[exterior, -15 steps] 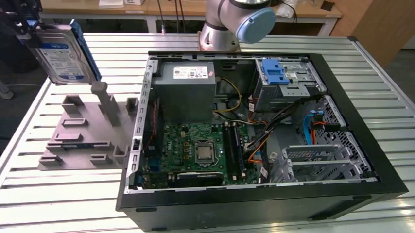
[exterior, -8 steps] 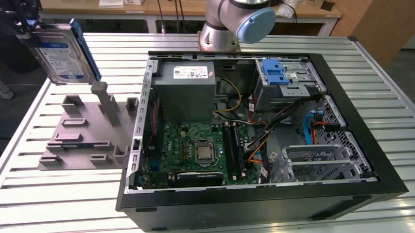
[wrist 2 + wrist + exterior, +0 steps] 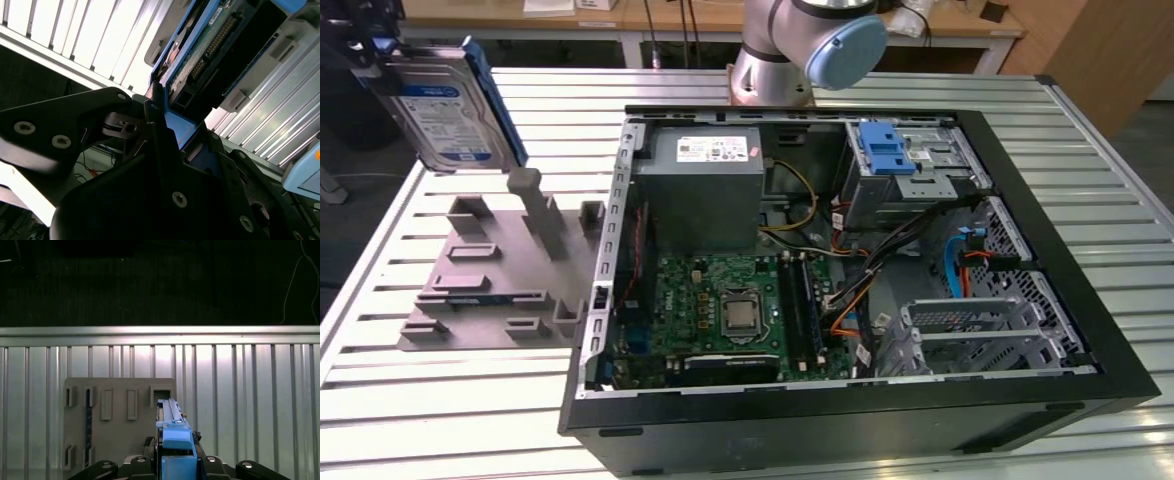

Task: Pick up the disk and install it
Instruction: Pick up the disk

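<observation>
Outside the case (image 3: 854, 420), the gripper (image 3: 380, 62) clasps the disk (image 3: 450, 115).

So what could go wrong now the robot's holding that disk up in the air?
1. The gripper holds the disk by one edge, high over the grey fixture; a slip could drop it onto the upright posts.
2. Inside the computer case, loose cables lie beside the blue drive bay, so the disk might snag on them going in.

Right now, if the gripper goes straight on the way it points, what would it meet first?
Probably the grey fixture on the table: the gripper, shut on the disk, points down at it. The gap is hard to judge.
</observation>
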Action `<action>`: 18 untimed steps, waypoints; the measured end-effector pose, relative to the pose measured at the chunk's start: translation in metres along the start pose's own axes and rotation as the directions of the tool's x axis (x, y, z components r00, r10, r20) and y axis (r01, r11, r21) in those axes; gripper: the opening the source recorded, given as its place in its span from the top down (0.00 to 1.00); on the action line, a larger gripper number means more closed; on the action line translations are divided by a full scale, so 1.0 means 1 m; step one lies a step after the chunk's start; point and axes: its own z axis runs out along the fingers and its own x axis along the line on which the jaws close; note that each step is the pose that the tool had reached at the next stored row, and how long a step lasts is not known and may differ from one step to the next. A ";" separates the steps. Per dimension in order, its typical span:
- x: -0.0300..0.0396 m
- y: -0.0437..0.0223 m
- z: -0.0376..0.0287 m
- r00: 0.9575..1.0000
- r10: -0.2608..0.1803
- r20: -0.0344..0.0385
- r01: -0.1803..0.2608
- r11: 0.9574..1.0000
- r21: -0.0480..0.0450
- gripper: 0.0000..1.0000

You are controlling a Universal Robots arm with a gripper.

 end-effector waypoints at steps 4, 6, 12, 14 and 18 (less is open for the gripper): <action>-0.0001 0.0001 -0.0024 1.000 0.000 0.000 0.000 1.000 0.000 0.64; -0.0002 0.0001 -0.0038 1.000 0.000 0.000 0.000 1.000 0.000 0.64; -0.0004 0.0003 -0.0094 1.000 0.000 0.000 0.000 1.000 0.000 0.64; -0.0005 0.0003 -0.0116 1.000 0.000 0.000 0.000 1.000 0.000 0.64; -0.0007 0.0004 -0.0159 1.000 0.000 0.000 0.000 1.000 0.000 0.64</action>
